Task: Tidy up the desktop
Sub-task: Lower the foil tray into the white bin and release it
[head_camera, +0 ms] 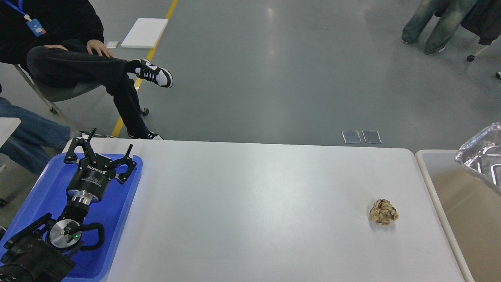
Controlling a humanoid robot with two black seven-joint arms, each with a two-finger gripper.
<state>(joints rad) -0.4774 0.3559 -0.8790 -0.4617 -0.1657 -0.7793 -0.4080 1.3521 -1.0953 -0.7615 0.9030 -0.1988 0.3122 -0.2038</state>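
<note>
The desktop (242, 203), a white tabletop with rounded corners, fills the lower middle of the head view. Its surface is bare across the centre.

Left arm: it enters from the lower left corner and extends over a blue plastic tray (39, 196) that sits on the desktop's left end. The left gripper (110, 145) is at the tray's far edge, its two black fingers spread well apart with nothing between them. The fingertips are well above the tray and do not touch it.

Right arm: not in view.

Items on the desktop: one crumpled wad of tan paper (384, 212) lies near the right end, well apart from the tray and the gripper, and close to the right edge.

Beside the desktop: a beige bin with a white rim (426, 176) stands just off the right edge. A piece of crinkled silver foil (479, 150) shows at its far right corner, partly cut off by the frame.

Surroundings: a grey floor beyond the far edge, with a seated person in black clothing (70, 51) at upper left and a white board (145, 33) lying on the floor near a yellow line.
</note>
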